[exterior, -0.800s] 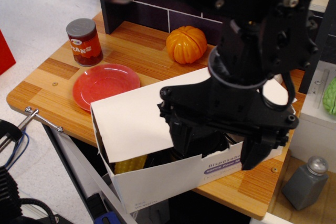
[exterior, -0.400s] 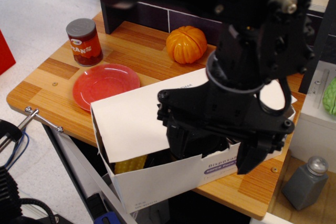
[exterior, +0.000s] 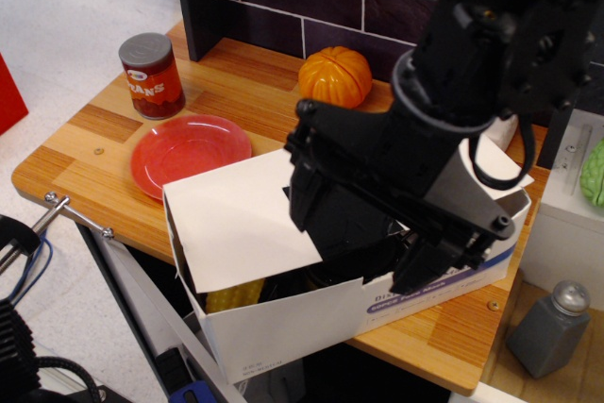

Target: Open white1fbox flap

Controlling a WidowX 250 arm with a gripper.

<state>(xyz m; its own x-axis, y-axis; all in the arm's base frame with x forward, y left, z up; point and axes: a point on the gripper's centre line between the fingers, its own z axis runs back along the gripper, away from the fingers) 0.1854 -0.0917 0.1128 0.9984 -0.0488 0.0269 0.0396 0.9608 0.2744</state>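
Wooden bench, front edge: gripper over box flap, jaw state unclear; box may slide off

White box w/ purple band, red plate

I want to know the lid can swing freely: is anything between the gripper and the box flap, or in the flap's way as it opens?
Nothing visible does. The gripper sits right at the flap edge of the white box. The red plate, can and pumpkin stand on the table apart from the box.
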